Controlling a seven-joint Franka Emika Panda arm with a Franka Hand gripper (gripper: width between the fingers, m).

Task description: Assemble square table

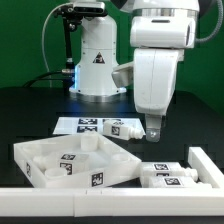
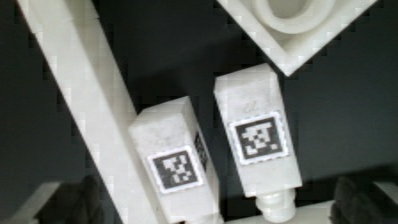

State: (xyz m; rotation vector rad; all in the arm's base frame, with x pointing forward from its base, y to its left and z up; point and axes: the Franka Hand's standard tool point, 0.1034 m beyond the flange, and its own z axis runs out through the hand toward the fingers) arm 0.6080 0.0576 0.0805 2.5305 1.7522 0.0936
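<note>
The end effector [image 1: 153,131] hovers spread and empty over two legs [image 2: 258,125] lying side by side on the counter [image 1: 30,115]. The square top [image 1: 70,160] rests beyond them. Leg pickup seems in hand; next, descend astride one leg and clench.

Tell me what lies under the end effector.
Two tagged white legs lie side by side below the end effector, next to the long white rail. Their undersides, and whatever is beneath them, are covered.
</note>
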